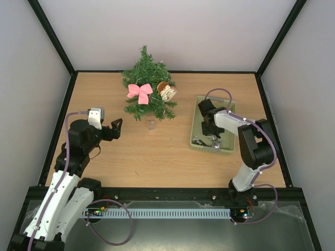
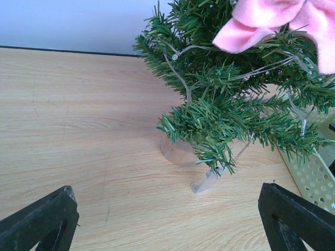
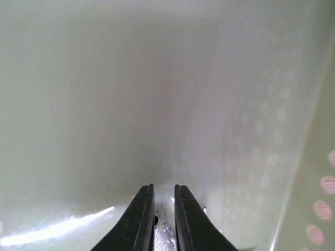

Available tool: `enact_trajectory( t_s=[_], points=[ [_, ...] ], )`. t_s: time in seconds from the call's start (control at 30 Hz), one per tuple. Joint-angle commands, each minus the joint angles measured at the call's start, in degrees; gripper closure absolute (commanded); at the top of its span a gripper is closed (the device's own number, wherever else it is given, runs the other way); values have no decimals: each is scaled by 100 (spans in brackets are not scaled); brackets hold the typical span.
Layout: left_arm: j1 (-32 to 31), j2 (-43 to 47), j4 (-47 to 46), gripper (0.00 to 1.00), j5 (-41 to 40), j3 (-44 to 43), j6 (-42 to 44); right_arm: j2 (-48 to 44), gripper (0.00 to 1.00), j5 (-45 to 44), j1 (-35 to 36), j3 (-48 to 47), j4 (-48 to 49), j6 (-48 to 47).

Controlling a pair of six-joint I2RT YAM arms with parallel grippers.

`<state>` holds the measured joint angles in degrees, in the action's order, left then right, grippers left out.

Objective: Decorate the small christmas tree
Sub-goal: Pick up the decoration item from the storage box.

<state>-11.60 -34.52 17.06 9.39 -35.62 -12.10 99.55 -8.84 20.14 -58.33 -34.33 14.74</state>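
At the table's (image 1: pixel 157 157) back middle, the small christmas tree (image 1: pixel 149 73) stands apart from both pincers
To its near-left the left gripper (image 1: pixel 118 128) gapes wide, bare wood between; a pink bow (image 1: pixel 140 92) hangs on its branches. Down in the pale green basket (image 1: pixel 194 125), the right gripper (image 3: pixel 163 209) hovers empty over a silvery piece (image 3: pixel 163 232), too blurred to name

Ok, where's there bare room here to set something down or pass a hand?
Widest bare patch: the tabletop from the small christmas tree to the near edge, between the left claw and the pale green basket. Also bare: the back-left corner beside the tree. Crowded: the tree's foot, where its light string trails, and the basket with the right claw inside.
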Motion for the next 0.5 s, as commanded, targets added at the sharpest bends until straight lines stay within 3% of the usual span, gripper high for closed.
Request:
enact_trajectory(
  t_s=[0.0,0.17,0.47],
  points=[
    [18,51,-106,5,40,-16,76,-431,88,-213,-22,-237,-190,-40],
    [23,72,-123,5,100,3,76,-437,70,293,-27,-362,-356,-402],
    [18,48,-184,5,348,64,58,-525,72,317,-173,-130,-549,-861]
  ],
)
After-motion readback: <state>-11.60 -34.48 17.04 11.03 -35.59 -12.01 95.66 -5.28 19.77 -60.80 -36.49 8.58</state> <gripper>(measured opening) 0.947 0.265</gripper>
